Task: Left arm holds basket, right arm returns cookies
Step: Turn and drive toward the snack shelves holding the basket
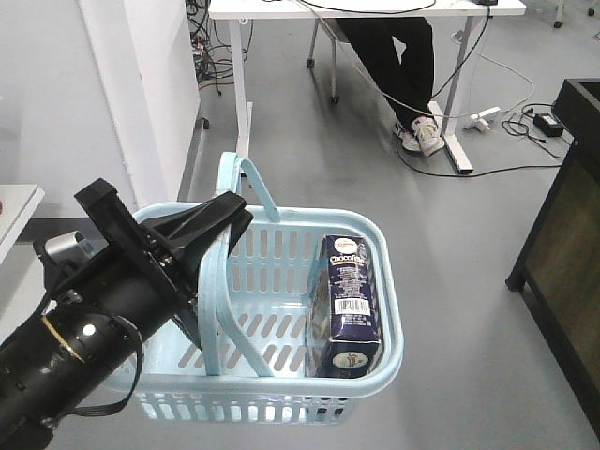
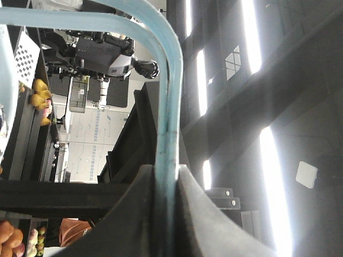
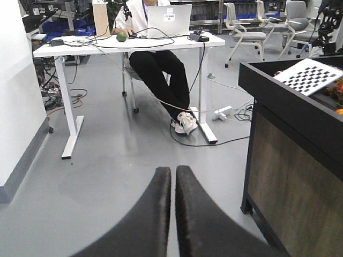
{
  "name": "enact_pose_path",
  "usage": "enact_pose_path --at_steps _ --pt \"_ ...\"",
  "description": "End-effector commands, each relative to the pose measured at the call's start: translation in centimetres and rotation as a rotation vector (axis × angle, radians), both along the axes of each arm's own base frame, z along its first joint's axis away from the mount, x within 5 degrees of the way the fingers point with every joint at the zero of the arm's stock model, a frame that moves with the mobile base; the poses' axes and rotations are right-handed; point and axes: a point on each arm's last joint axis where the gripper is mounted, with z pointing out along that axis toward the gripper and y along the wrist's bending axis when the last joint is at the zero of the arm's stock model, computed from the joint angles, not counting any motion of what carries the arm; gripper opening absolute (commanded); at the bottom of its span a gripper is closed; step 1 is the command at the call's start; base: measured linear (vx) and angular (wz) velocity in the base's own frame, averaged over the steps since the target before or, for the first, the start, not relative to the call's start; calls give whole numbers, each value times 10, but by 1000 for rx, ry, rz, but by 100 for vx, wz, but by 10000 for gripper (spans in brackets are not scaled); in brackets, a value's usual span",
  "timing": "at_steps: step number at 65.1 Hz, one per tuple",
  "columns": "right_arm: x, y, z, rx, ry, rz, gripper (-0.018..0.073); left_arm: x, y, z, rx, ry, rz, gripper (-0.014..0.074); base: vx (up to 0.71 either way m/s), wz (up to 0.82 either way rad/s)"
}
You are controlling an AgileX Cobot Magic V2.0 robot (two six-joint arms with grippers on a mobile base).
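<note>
The pale blue basket (image 1: 389, 291) hangs above the grey floor in the front view. My left gripper (image 1: 239, 214) is shut on one of its hoop handles. In the left wrist view the blue handle (image 2: 170, 80) runs straight down between the two pads of that gripper (image 2: 168, 171). The cookies (image 1: 349, 291), a dark navy carton with a white barcode panel, lie along the basket's right wall. In the right wrist view my right gripper (image 3: 173, 170) is shut on nothing and points at bare floor. The right arm does not show in the front view.
A dark cabinet (image 1: 562, 253) stands at the right, with a checkerboard sheet (image 3: 311, 75) on top. Ahead, a person (image 1: 412, 56) sits at a white desk (image 3: 128, 45), and cables trail on the floor (image 1: 506, 122). A white wall (image 1: 141, 94) is on the left.
</note>
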Motion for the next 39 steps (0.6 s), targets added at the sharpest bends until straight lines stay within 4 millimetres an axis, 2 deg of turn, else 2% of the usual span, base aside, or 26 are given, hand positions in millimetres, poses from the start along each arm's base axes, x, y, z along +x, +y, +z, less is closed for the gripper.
enact_pose_path --at_steps 1,39 --pt "0 0 2 -21 -62 -1 -6 -5 2 29 -136 -146 -5 -3 37 0" --pt "0 0 2 -21 -62 -1 -6 -5 3 29 -136 -146 -4 -3 29 10"
